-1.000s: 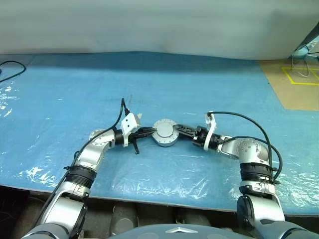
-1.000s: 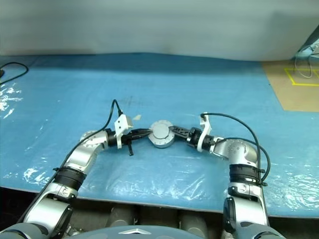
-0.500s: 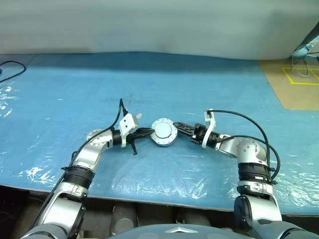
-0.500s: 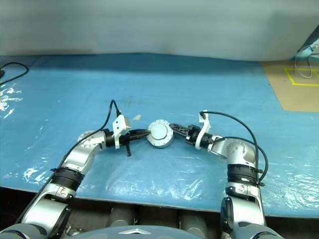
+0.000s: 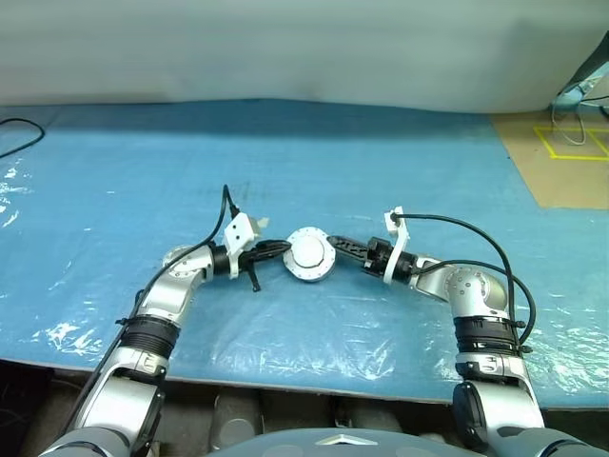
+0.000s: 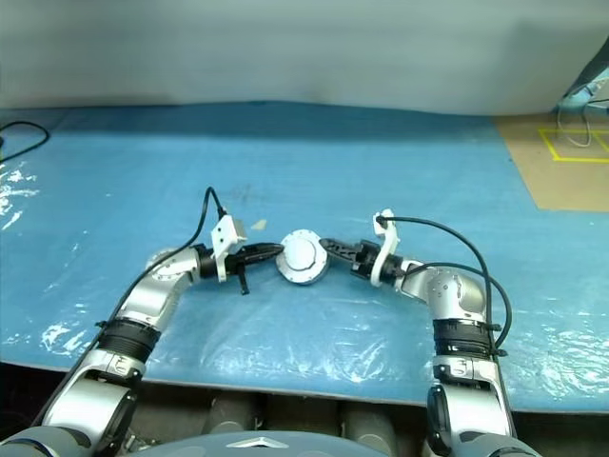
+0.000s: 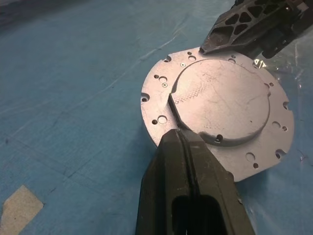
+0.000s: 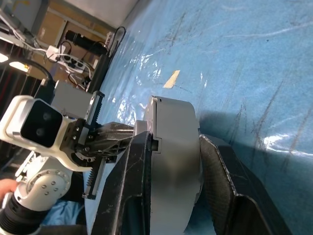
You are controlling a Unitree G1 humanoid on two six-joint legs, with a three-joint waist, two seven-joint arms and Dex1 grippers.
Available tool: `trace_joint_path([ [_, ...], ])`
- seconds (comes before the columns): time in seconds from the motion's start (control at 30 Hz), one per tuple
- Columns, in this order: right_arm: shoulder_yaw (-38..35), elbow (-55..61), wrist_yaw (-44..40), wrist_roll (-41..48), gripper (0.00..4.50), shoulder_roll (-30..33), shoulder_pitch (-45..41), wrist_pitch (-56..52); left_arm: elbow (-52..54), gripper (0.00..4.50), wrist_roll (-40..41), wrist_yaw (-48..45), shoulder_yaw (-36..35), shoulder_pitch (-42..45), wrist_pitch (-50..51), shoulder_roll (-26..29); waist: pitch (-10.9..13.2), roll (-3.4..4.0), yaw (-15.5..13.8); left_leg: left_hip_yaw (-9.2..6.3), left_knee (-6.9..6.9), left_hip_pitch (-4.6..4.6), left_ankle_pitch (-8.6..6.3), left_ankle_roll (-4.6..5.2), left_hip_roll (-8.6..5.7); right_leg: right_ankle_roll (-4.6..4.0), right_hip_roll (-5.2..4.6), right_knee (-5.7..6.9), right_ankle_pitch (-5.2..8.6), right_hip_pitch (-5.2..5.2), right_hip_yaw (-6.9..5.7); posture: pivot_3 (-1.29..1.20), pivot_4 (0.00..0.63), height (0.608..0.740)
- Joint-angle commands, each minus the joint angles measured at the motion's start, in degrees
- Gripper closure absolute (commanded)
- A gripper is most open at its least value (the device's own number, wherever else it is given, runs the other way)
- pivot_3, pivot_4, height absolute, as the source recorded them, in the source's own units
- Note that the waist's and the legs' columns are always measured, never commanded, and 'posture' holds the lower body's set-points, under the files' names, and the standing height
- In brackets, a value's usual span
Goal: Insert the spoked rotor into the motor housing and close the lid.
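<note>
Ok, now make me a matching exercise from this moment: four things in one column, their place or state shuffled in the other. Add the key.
Things
1. left gripper
2. right gripper
3. motor housing
4. tape scrap

Places and states
A. lying flat and alone on the blue sheet
B. one finger on each side of the round silver part
C. fingers shut, tip against the round part's rim
D. between the two grippers

Pairs: 1-C, 2-B, 3-D, 4-A
</note>
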State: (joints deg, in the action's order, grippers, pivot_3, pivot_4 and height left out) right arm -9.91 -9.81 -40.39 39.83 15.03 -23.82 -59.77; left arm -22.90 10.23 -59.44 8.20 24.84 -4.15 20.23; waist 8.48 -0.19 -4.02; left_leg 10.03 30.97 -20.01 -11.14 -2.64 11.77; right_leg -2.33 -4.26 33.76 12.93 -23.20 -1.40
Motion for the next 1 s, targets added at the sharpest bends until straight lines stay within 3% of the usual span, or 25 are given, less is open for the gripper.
trace_joint_path([
  [0.03,4.2,-0.2,0.1,-2.4,2.35,-1.0,1.1,1.6,-2.1,4.5,-1.7,0.6,1.2,-0.4,0.2,-0.2,0.0,0.0,0.1,0.0,0.0,0.0,0.0,0.0,0.0,0.0,0.0,0.01,0.0,0.0,0.0,0.0,0.15,0.74],
  [0.13,2.3,-1.5,1.7,-0.3,1.32,-1.8,0.0,-2.3,-2.3,4.5,-1.8,0.6,1.3,-0.3,0.1,-0.2,0.0,-0.01,0.2,0.0,0.0,0.01,0.0,0.0,0.0,0.0,0.0,0.01,0.0,-0.01,0.02,0.0,0.15,0.74],
  [0.4,1.3,-0.5,3.4,0.4,1.32,-2.7,-0.5,-3.9,-1.5,4.5,-2.0,0.7,1.6,-0.9,0.1,0.0,0.0,0.0,0.2,0.0,-0.01,0.02,0.0,0.0,0.02,-0.01,0.03,0.01,0.0,-0.01,0.02,0.0,0.15,0.74],
  [0.5,-0.7,0.2,3.7,2.2,1.91,-3.2,-0.6,-4.3,-1.4,4.5,-2.0,0.8,1.6,-1.0,0.2,0.1,0.0,0.0,0.2,0.0,-0.01,0.03,0.0,0.0,0.02,-0.01,0.03,0.01,0.0,-0.01,0.02,0.0,0.15,0.74],
  [0.63,-0.5,-1.5,2.7,2.0,3.21,-2.9,-1.0,-4.0,-1.3,4.5,-2.0,0.9,1.5,-0.9,0.3,0.2,0.0,0.01,0.1,0.0,-0.01,0.02,0.0,-0.01,0.01,-0.01,0.02,0.0,0.0,-0.01,0.02,0.0,0.15,0.74],
  [0.9,0.2,-1.0,2.6,2.0,3.26,-3.4,-1.3,-4.0,0.0,4.5,-1.3,1.1,0.8,-0.8,1.1,0.4,0.0,0.01,0.0,0.01,0.0,0.02,0.01,0.0,0.01,-0.01,0.02,0.01,0.0,-0.01,0.02,0.0,0.15,0.74],
  [1.0,-1.0,-2.5,4.2,2.2,3.26,-3.8,-2.1,-5.1,6.5,4.5,3.9,0.3,-1.5,-1.6,6.7,0.6,0.0,0.01,0.2,0.01,0.0,0.02,0.01,0.0,0.01,-0.01,0.02,0.01,0.0,-0.01,0.02,0.0,0.15,0.74],
])
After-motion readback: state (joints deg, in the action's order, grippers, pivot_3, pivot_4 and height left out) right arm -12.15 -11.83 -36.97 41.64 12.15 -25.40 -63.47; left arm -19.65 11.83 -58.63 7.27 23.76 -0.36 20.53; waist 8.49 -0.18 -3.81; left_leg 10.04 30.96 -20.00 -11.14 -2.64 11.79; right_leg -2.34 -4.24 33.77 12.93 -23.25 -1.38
